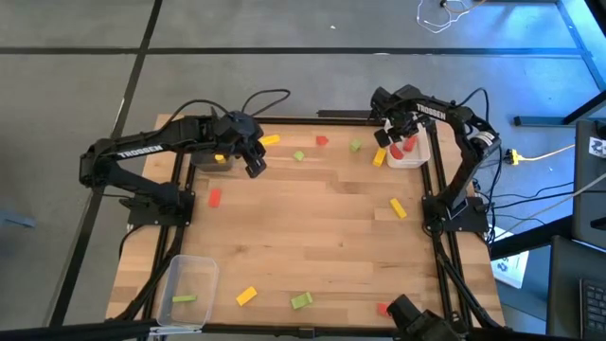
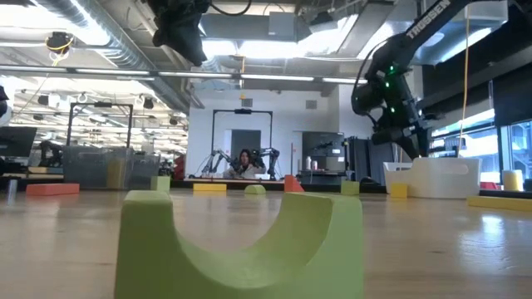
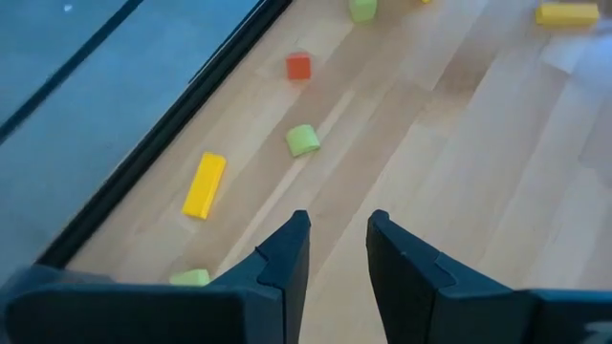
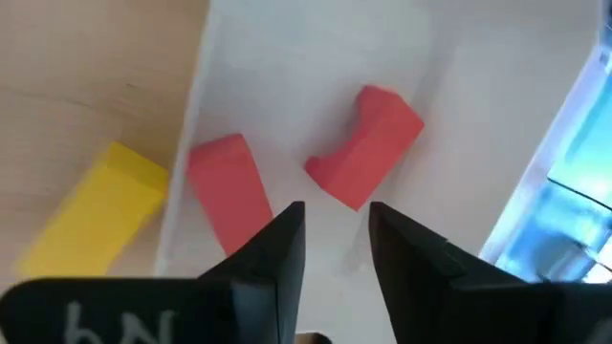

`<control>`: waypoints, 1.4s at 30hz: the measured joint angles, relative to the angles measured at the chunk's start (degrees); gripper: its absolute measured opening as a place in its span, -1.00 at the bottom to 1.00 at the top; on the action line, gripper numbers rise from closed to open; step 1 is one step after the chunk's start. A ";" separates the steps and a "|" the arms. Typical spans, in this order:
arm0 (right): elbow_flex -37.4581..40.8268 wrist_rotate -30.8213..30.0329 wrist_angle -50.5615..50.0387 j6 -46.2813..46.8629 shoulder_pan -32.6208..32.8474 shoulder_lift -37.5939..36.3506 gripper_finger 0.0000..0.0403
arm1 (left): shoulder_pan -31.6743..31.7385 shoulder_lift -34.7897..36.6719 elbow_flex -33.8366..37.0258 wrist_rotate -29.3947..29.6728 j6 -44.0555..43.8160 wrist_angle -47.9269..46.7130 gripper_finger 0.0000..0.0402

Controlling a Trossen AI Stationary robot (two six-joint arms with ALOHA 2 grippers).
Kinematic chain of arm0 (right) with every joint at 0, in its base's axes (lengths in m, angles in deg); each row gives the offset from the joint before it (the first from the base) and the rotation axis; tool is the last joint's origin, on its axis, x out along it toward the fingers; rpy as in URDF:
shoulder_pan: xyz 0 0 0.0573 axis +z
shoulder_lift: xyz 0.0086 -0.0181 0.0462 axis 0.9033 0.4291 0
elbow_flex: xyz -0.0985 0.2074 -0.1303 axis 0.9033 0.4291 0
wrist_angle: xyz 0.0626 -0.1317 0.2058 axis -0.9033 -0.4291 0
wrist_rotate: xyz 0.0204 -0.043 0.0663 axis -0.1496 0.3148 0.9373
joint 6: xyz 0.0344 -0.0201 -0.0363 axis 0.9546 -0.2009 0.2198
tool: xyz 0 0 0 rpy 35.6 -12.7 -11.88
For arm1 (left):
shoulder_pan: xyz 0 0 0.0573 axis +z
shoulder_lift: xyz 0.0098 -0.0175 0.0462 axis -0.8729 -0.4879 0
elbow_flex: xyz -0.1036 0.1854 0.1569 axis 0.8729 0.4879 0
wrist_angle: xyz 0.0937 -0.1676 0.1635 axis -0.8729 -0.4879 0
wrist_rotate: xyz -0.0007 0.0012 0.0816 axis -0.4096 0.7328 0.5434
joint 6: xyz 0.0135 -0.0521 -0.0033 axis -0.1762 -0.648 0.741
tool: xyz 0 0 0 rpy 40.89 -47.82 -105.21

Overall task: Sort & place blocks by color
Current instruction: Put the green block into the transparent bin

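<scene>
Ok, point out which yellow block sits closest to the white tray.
The yellow block lying right against the white tray, beside the right gripper. The other yellow ones lie apart from it: one mid-table, two near the left gripper, one near the front edge.

A: Floor condition?
B: Grey floor (image 1: 76, 85) with dark seam lines; loose cables (image 1: 544, 152) lie beside the wooden worktop (image 1: 312, 237).
A: Overhead?
B: Exposed ducting (image 2: 91, 37) and strip lighting (image 2: 249, 79).
A: Far end?
B: A dark framed doorway (image 2: 245, 137), a seated person (image 2: 245, 164) before it, and windows (image 2: 515, 137) along one side.
</scene>
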 joint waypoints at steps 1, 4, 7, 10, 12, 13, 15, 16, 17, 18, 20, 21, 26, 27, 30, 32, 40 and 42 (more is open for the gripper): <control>-0.73 0.89 0.11 -0.63 0.46 -0.86 -0.41 | 0.24 0.00 0.00 0.01 -1.50 -0.04 -0.52; -3.50 4.39 1.52 -3.30 3.05 -3.79 -0.41 | 1.26 0.05 -0.02 0.07 -5.41 -0.49 -0.52; -6.36 7.74 3.16 -6.80 6.41 -6.70 -0.41 | 2.17 0.39 -0.02 0.07 -5.39 -1.72 -0.52; -8.51 12.25 5.34 -11.14 9.84 -9.21 -0.41 | 2.83 0.35 -0.02 0.05 -5.36 -3.00 -0.52; -9.59 14.29 6.09 -12.10 11.84 -10.26 -0.40 | 3.05 0.37 -0.02 0.06 -5.33 -3.25 -0.52; -10.11 14.35 6.32 -12.22 12.63 -10.63 -0.40 | 3.05 0.37 -0.02 0.07 -5.33 -3.45 -0.52; -10.83 14.30 6.88 -12.40 13.79 -10.84 -0.40 | 3.05 0.35 -0.02 0.05 -5.31 -3.42 -0.52; -10.92 14.31 6.84 -13.51 14.10 -10.84 -0.40 | 3.03 0.35 -0.02 0.03 -5.31 -3.42 -0.52; -10.92 14.64 6.77 -15.56 14.28 -10.79 -0.40 | 3.03 0.35 -0.02 0.05 -5.31 -3.45 -0.52; -10.92 16.02 6.80 -18.35 14.33 -10.77 -0.41 | 3.03 0.35 -0.02 0.05 -5.29 -3.45 -0.52; -10.92 19.10 6.78 -22.27 14.57 -10.75 -0.44 | 3.03 0.35 -0.02 0.06 -4.95 -3.49 -0.52; -10.92 20.64 6.78 -22.79 14.76 -10.75 -0.47 | 3.03 0.35 -0.02 0.05 -4.46 -3.61 -0.52; -10.92 25.96 6.77 -22.57 14.80 -10.74 -0.77 | 2.99 0.35 -0.02 0.05 -3.76 -3.69 -0.52; -10.92 26.97 6.94 -21.76 14.74 -10.73 -0.82 | 2.99 0.35 -0.02 0.05 -3.76 -3.70 -0.52; -10.92 27.94 8.22 -22.95 14.77 -10.73 -0.92 | 2.99 0.35 -0.02 0.05 -3.74 -3.71 -0.52; -10.92 27.97 8.10 -23.84 14.82 -10.73 -0.92 | 2.99 0.35 -0.02 0.05 -3.74 -3.71 -0.52; -10.92 26.92 10.54 -28.27 14.81 -10.73 -0.55 | 2.96 0.35 -0.02 -3.20 -3.44 -3.69 -0.52; -10.92 26.79 11.91 -29.60 14.81 -10.73 -0.43 | 2.99 0.35 -0.02 -3.91 -2.72 -3.69 -0.52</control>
